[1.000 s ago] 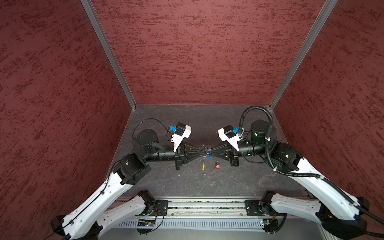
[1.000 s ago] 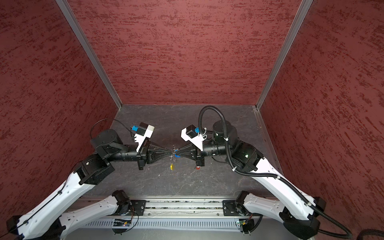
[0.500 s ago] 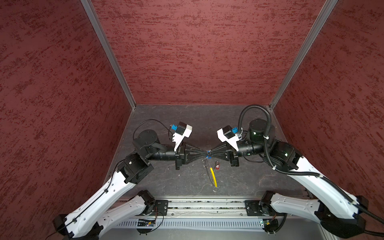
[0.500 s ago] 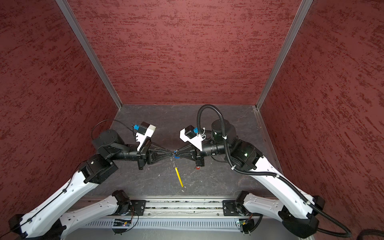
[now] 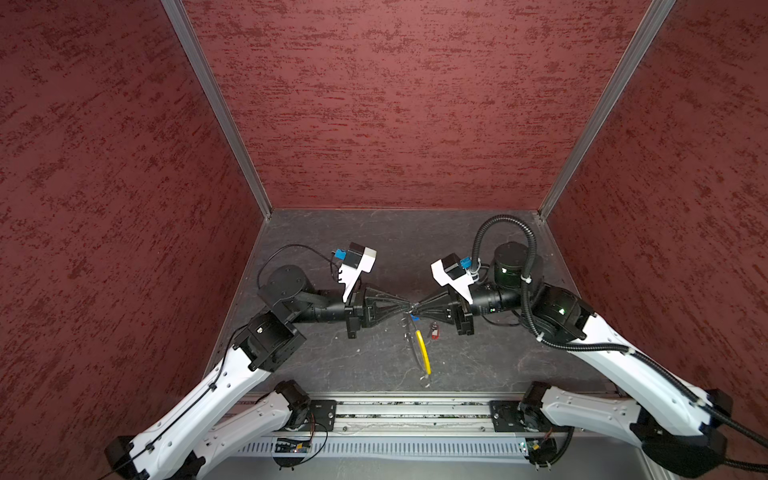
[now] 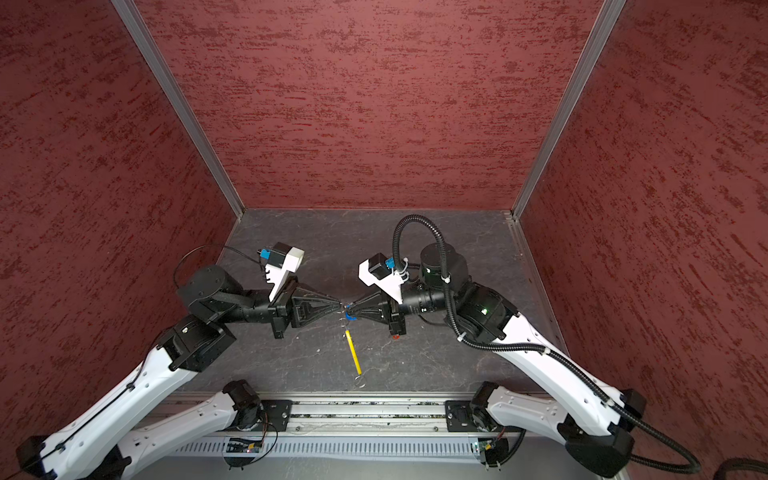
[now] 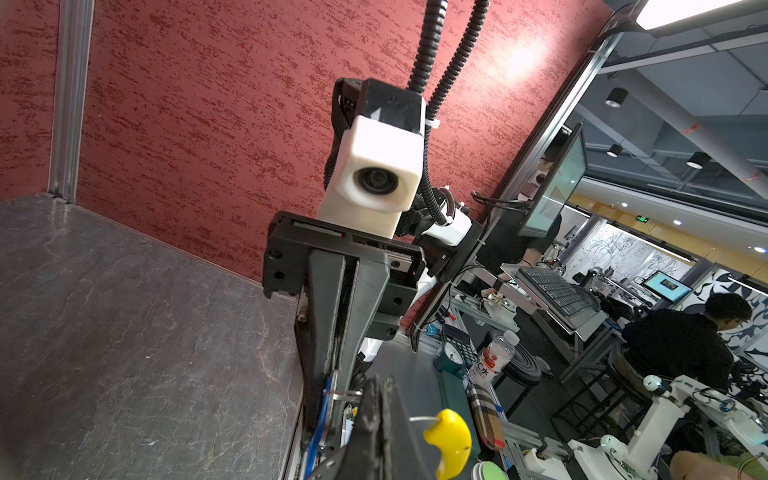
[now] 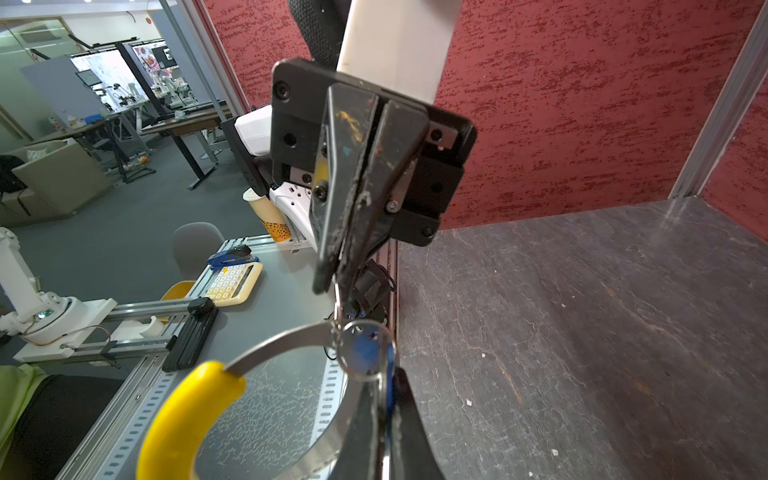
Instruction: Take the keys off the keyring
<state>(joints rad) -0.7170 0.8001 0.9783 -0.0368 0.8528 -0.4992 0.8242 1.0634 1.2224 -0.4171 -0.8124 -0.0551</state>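
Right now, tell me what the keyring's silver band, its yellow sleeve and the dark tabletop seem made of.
Keyring's thin curved silver band: likely polished steel; it reflects light. Its curved yellow sleeve: probably glossy plastic or rubber, showing soft highlights. Dark grey veined tabletop: matte slate or stone-print laminate; cannot tell which.

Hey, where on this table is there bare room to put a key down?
Widest bare patch: the table strip between left tool, right tool and the back wall. Another: front left, between left arm and the keyring. Crowded: centre, where the tools meet, shut on keyring and blue-tagged key, red-tagged key beside.
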